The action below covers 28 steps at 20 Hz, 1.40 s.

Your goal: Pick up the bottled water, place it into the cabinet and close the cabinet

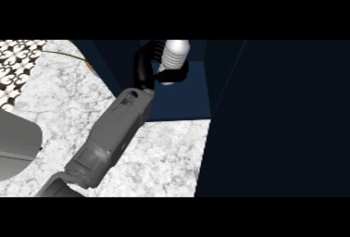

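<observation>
Your left hand (pixel 145 62) curled around the water bottle (pixel 175 54), bottle held inside the dark blue cabinet (pixel 184 99), grey arm over the white tabletop (pixel 164 152)

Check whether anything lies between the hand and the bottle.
Nothing, by the head view: the left hand curls round the bottle, at the open cabinet.

Open cabinet (pixel 179 104) mouth half-filled by hand (pixel 147 65) and bottled water (pixel 174 54); door (pixel 287 115) flanking right.
</observation>
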Available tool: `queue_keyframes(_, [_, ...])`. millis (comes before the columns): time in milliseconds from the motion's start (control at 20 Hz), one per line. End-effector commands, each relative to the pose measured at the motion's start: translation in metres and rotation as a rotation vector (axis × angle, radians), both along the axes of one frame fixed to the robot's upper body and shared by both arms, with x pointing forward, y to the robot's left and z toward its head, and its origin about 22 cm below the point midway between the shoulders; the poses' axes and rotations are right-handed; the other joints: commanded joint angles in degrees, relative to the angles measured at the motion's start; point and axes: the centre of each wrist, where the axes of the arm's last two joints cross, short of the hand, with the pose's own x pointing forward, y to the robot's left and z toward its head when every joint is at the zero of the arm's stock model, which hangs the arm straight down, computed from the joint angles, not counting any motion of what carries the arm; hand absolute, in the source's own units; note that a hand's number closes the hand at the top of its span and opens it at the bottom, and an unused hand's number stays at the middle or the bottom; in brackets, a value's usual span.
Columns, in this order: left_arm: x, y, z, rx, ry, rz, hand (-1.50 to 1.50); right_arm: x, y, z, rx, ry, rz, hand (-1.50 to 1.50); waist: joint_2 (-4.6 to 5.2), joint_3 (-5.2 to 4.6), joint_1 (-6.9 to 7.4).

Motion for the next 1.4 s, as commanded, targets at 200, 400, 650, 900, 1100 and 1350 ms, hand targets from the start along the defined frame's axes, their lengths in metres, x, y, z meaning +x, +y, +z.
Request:
queue_keyframes(200, [-0.003, 0.014, -0.028, 0.02, 0.044, 0.056, 1.5, -0.013, 0.003, 0.009, 0.013, -0.027, 0.034, -1.5, 0.26, -0.06, -0.63])
queue_keyframes(400, [0.001, 0.015, -0.026, 0.036, 0.052, 0.08, 1.5, 0.0, -0.008, 0.008, -0.004, -0.057, 0.028, -1.5, 0.54, 0.02, -0.67])
queue_keyframes(650, [0.0, 0.031, -0.037, 0.15, 0.057, 0.122, -1.5, -0.013, -0.01, 0.017, 0.014, -0.043, 0.038, -1.5, 0.7, -0.02, -1.46])
queue_keyframes(900, [-0.001, 0.02, -0.037, 0.238, 0.095, 0.138, -1.5, -0.006, -0.006, 0.014, -0.008, -0.048, 0.037, -1.5, 0.69, -0.03, -1.42])
queue_keyframes(1100, [-0.006, 0.032, -0.051, 0.281, 0.107, 0.176, -1.5, -0.012, -0.002, 0.01, 0.011, -0.056, 0.043, -1.5, 0.74, -0.07, -1.98])
queue_keyframes(1350, [0.0, 0.039, -0.042, 0.277, 0.074, 0.191, -1.5, -0.008, -0.004, 0.007, 0.002, -0.05, 0.051, -1.5, 1.1, -0.05, -2.33])
